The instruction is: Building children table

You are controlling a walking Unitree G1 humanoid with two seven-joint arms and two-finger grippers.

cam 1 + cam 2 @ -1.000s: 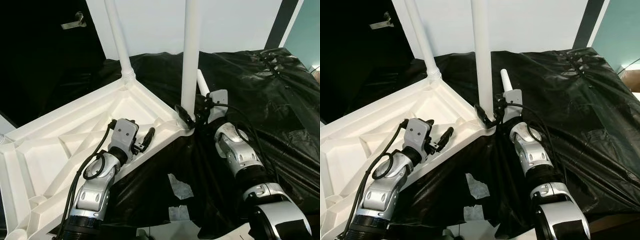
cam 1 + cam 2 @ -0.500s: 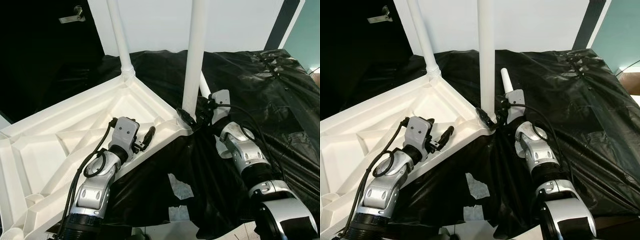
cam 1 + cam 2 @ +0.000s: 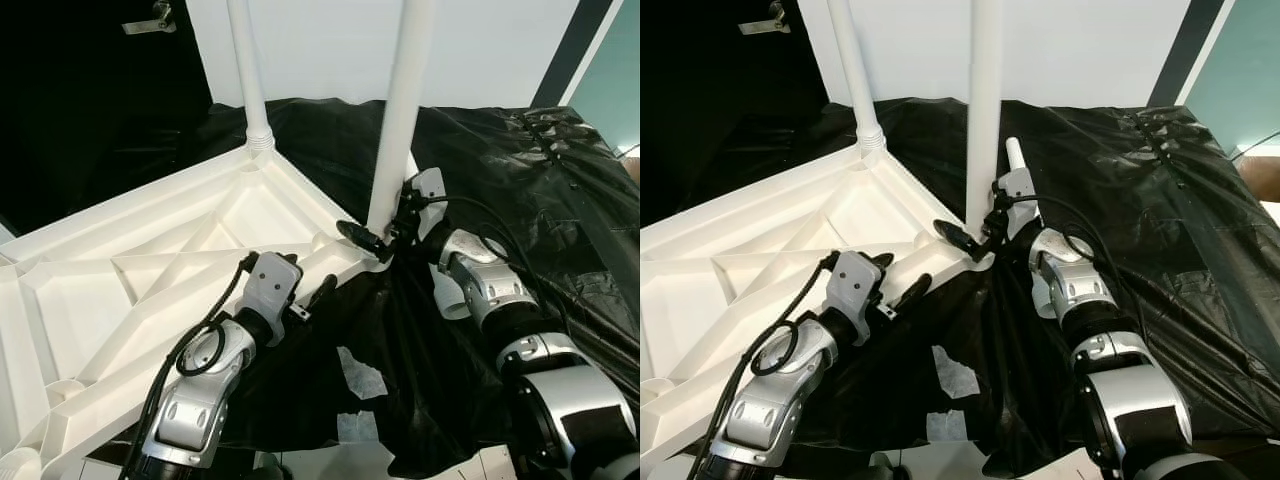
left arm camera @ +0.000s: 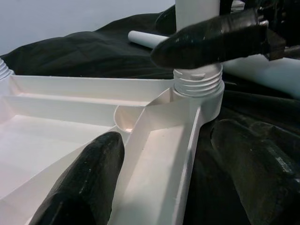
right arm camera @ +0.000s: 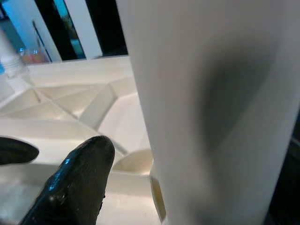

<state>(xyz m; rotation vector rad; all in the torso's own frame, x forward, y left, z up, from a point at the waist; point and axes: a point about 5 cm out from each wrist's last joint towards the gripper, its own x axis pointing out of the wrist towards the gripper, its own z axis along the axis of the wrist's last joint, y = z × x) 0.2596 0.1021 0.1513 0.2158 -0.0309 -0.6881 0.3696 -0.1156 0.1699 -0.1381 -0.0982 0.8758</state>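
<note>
Right pincer [image 3: 372, 238] open around the white leg [image 3: 400, 120] at its socket — left pincer [image 4: 168, 173] open, straddling the upturned tabletop [image 3: 130, 270] rim.

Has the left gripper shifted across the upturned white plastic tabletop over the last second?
Yes. The left gripper has moved outward across the white tabletop's edge, back and to the right.

Room in a home, black plastic sheeting [image 3: 520, 180] spread over furniture at 2 o'clock, plain white wall [image 3: 330, 50] at 12, dark door with metal handle [image 3: 152, 17] at 10
</note>
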